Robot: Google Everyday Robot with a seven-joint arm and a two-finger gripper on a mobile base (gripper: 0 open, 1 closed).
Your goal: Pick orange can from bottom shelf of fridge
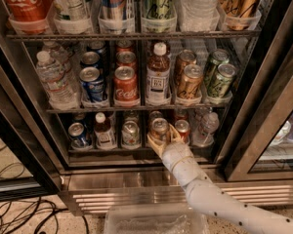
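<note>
The fridge stands open in front of me, with dark wire shelves of cans and bottles. At the bottom shelf the orange can, copper-coloured with a silver lid, is held lifted at the front of its row, just right of centre. My gripper reaches up from the lower right on a white arm. Its tan fingers sit on either side of the can's lower body and are closed on it. The can is upright and its base is hidden behind the fingers.
A redder can stands close on the right and a silver can on the left. A small bottle and a blue can are further left. A clear bin lies below, cables lower left, the glass door right.
</note>
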